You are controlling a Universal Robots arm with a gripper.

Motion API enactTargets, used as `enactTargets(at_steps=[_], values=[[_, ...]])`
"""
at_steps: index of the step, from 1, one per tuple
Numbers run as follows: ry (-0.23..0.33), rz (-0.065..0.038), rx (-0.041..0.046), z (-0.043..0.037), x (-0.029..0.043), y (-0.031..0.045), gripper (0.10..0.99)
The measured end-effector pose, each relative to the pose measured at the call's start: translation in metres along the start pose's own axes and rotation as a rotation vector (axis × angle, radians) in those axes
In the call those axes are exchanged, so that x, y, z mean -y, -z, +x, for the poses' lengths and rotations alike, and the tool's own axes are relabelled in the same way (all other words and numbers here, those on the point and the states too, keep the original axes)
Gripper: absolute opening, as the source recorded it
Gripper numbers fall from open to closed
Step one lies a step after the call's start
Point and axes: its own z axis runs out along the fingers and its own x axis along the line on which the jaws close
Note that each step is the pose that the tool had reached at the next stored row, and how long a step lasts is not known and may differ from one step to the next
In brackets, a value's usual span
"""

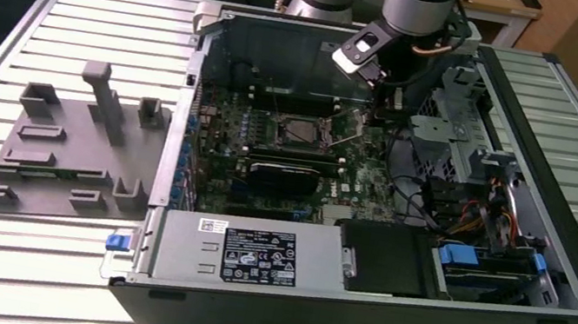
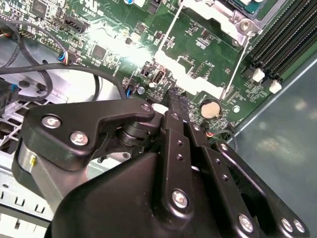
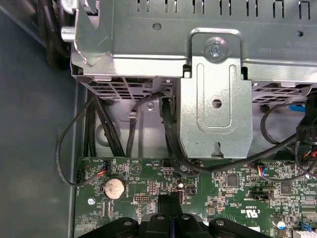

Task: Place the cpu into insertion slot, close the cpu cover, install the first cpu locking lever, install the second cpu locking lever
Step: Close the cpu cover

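The socket lies in the middle of the motherboard [image 1: 269,137], inside the open computer case. The silver cpu cover [image 1: 303,120] [image 2: 218,14] lies flat on it. In its cut-out a grey-blue face, seemingly the cpu [image 2: 246,4], shows at the picture's edge. Two thin wire locking levers [image 2: 166,37] [image 2: 237,62] run out from the socket; in the exterior view one lever [image 1: 352,140] slants up on the exterior view's right. My gripper [image 1: 393,100] [image 2: 176,99] [image 3: 171,201] hangs shut and empty just above the board, beyond the socket toward the exterior view's right, near a coin battery [image 3: 114,187].
A silver drive cage [image 1: 456,146] [image 3: 213,89] with black cables [image 3: 168,134] stands close in front of the gripper. A black card [image 1: 287,175] and the power supply [image 1: 244,256] lie nearer the case's front. A grey fixture plate [image 1: 68,151] lies on the slatted table.
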Motion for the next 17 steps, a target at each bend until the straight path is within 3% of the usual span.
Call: enactTargets(at_steps=[2,4,6,13,17], values=[[0.000,0.000,-0.0001,0.0000,0.0000,-0.0001,0.102],[0.000,0.009,-0.0002,0.0000,-0.0002,-0.0002,0.102],[0.001,0.034,0.0003,0.0000,-0.0007,-0.0003,0.102],[0.003,0.134,0.0006,0.0000,-0.0033,-0.0008,0.102],[0.004,0.138,0.0008,0.0000,-0.0033,-0.0008,0.102]])
